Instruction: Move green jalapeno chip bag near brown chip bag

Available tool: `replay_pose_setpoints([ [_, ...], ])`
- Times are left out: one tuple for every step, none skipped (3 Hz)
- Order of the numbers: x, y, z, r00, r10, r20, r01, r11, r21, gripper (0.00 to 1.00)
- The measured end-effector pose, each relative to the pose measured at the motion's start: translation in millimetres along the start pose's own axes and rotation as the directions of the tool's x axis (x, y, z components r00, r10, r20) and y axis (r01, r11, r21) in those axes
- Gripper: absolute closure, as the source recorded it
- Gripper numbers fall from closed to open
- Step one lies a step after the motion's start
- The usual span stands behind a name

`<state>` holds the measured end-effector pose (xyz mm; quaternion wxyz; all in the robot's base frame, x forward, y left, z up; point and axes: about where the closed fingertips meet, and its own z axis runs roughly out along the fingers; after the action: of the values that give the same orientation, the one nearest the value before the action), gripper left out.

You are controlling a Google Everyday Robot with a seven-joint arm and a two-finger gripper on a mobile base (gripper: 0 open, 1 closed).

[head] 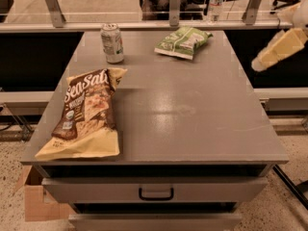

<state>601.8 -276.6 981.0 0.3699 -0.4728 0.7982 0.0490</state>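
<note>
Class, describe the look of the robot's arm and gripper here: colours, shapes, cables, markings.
The gripper, at the picture's right edge, beside the table, is a pale yellow, elongated, tapering shape with a whitish tip. Above it the arm shows as a rounded white casing. No cables or markings are visible.
</note>
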Motion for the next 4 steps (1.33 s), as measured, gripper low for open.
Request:
replay_pose_setpoints([
  [-8.9, -24.1, 19.9, 0.994, 0.085, 0.076, -0.088, 0.9950, 0.046, 0.00],
  [-12.2, -33.0, 48.5, 0.971, 0.170, 0.168, -0.183, 0.9809, 0.066, 0.00],
  [-11.6, -37.1, 84.5, 0.939, 0.246, 0.239, -0.275, 0.9568, 0.095, 0.00],
  [-13.5, -35.7, 86.7, 0.939, 0.245, 0.242, -0.271, 0.9588, 0.084, 0.00],
])
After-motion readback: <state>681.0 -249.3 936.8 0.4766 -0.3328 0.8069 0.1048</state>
